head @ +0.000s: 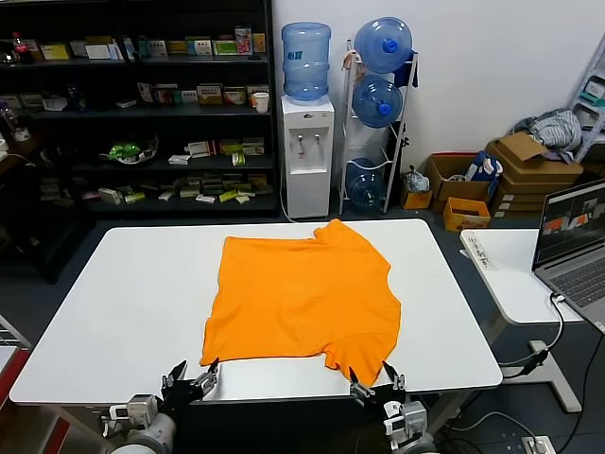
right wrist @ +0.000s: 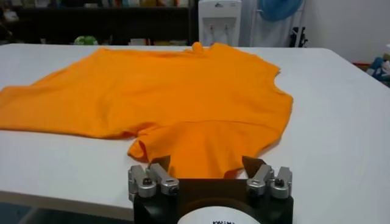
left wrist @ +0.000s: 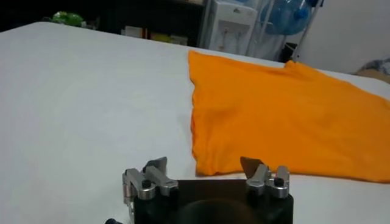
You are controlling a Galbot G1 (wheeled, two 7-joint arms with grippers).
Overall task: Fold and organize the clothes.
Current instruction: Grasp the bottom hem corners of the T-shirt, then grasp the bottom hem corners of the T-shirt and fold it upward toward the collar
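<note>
The orange T-shirt (head: 302, 298) is lying spread flat in the middle of the white table (head: 123, 312), plain side up, no lettering showing, with its near hem running along close to the table's front edge. One sleeve sticks out toward the front right corner and looks a bit bunched there.

Both grippers sit right at that front edge. The left gripper (head: 192, 378) lines up with the shirt's near left corner, fingers (left wrist: 156, 165) spread with nothing between them. The right gripper (head: 376, 383) sits just in front of the bunched sleeve, also spread and empty.

Looks like the step is grabbing the near edge to start a fold. To do it well, each arm should probably slide low along the table so one finger gets under the cloth, pinch only the edge layer, and lift both sides evenly. An uneven lift will likely skew the fold, and that rumpled sleeve could get dragged along.
</note>
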